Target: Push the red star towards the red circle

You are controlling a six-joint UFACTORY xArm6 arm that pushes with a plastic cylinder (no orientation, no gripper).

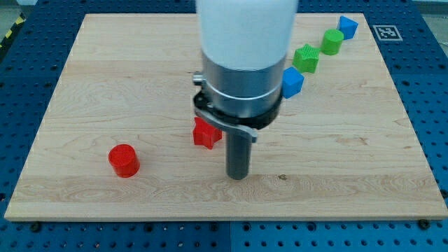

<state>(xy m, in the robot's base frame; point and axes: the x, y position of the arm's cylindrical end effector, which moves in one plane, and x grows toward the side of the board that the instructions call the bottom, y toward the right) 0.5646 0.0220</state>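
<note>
So nearest the table's bottom edge you've got the red circle (124, 160), sitting toward the bottom-left corner. My tip (239, 175) is down on the wooden table (364, 168) around the bottom middle. No claw on this rig, just a plain rod, so nothing to spread or pinch.

The red star (206, 133) is just beside the tip, up and to the view's left of it, so the tip sits on the side away from the circle. Looks lined up for a leftward shove, I'd guess.

Farther back, a diagonal row runs to the top-right corner: blue block (292, 82), green star (306, 58), green cylinder (332, 42), another blue block (347, 26).
</note>
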